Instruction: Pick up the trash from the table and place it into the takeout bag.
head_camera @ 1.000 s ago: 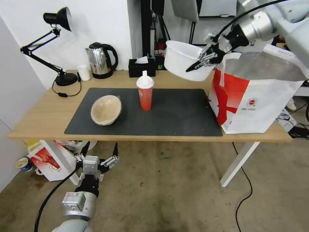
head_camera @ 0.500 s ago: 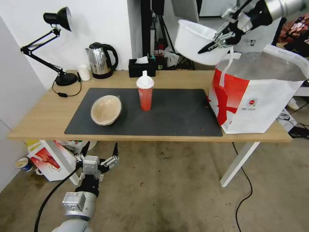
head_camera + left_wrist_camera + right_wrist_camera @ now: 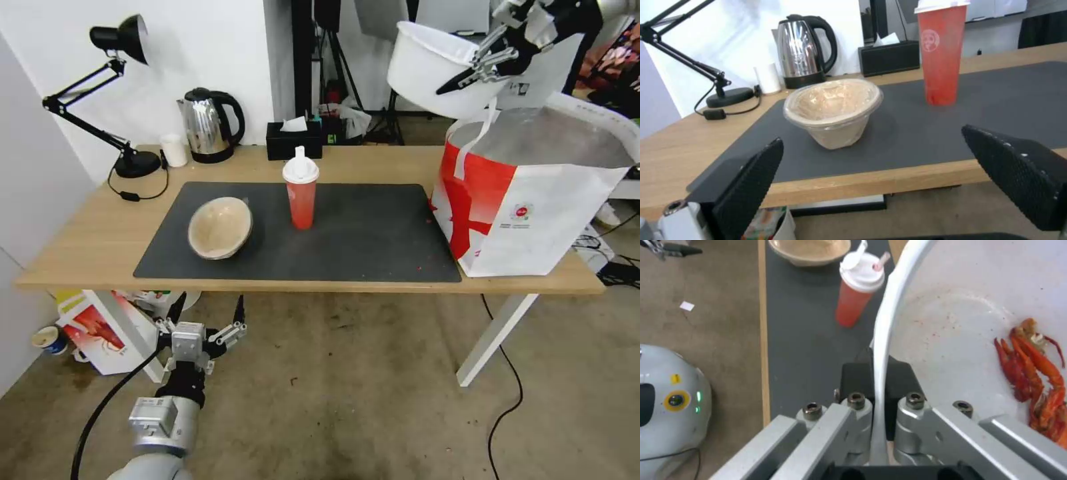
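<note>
Right gripper (image 3: 477,67): fingers clamped on the rim of the white round plastic bowl (image 3: 433,67), red shell scraps (image 3: 1033,373) lying inside, well away from the wall they pinch.
Bowl's place: lifted, tilted, above and behind the back left edge of the big white takeout bag with the red panel (image 3: 533,193), not yet inside.
Left gripper (image 3: 200,327): parked below the table (image 3: 87,240) edge, fingers spread, holding nothing.
Left to do: red drink cup with white lid (image 3: 301,193) and beige paper-pulp bowl (image 3: 220,227), both on the dark mat ahead of those idle fingers.
Progress: first of three, by my reckoning.
</note>
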`<state>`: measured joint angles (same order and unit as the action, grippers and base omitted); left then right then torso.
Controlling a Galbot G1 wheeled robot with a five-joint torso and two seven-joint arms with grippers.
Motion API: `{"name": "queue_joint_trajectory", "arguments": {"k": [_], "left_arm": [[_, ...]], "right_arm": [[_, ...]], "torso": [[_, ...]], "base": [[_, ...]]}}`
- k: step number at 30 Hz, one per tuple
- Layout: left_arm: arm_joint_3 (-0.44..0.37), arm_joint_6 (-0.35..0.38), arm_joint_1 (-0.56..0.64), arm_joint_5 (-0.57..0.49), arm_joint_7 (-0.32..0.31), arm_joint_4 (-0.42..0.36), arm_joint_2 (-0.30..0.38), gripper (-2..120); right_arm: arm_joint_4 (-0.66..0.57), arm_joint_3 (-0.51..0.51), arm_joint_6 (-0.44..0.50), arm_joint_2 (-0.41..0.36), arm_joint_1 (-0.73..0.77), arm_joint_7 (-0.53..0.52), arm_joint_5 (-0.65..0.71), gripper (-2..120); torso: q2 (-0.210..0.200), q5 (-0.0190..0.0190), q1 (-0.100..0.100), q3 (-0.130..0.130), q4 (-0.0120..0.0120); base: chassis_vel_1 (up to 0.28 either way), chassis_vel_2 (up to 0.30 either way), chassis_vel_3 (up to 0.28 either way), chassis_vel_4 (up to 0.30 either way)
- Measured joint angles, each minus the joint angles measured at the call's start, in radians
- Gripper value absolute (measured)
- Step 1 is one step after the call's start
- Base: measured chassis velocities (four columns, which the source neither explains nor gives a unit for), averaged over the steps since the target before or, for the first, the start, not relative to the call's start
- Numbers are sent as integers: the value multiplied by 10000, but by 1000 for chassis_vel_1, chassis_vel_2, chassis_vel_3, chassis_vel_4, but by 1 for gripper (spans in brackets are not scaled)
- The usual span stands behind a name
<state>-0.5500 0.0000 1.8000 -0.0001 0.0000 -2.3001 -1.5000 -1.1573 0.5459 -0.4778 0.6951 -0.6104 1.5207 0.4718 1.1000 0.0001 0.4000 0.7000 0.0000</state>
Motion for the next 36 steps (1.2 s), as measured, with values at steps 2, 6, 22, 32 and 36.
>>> {"name": "queue_joint_trajectory", "arguments": {"k": [2, 6, 22, 32, 36], "left_arm": [[0, 0, 0, 0, 0, 0, 0, 100], [0, 0, 0, 0, 0, 0, 0, 100], [0, 0, 0, 0, 0, 0, 0, 100], [0, 0, 0, 0, 0, 0, 0, 100], [0, 0, 0, 0, 0, 0, 0, 100]], "right_arm": [[0, -100, 43, -72, 136, 16, -76, 0], [-2, -354, 169, -256, 492, 80, -274, 0], [227, -1079, 797, -1063, 1499, 110, -1073, 0], [365, -1144, 1009, -1416, 1370, 109, -1389, 0], [468, -1145, 1127, -1543, 1320, 107, -1491, 0]], "torso": [[0, 2, 0, 0, -1], [0, -1, 0, -1, 0], [0, 0, 0, 0, 1], [0, -1, 0, 0, 0], [0, -1, 0, 0, 0]], "base": [[0, 0, 0, 0], [0, 0, 0, 0], [0, 0, 0, 0], [0, 0, 0, 0], [0, 0, 0, 0]]}}
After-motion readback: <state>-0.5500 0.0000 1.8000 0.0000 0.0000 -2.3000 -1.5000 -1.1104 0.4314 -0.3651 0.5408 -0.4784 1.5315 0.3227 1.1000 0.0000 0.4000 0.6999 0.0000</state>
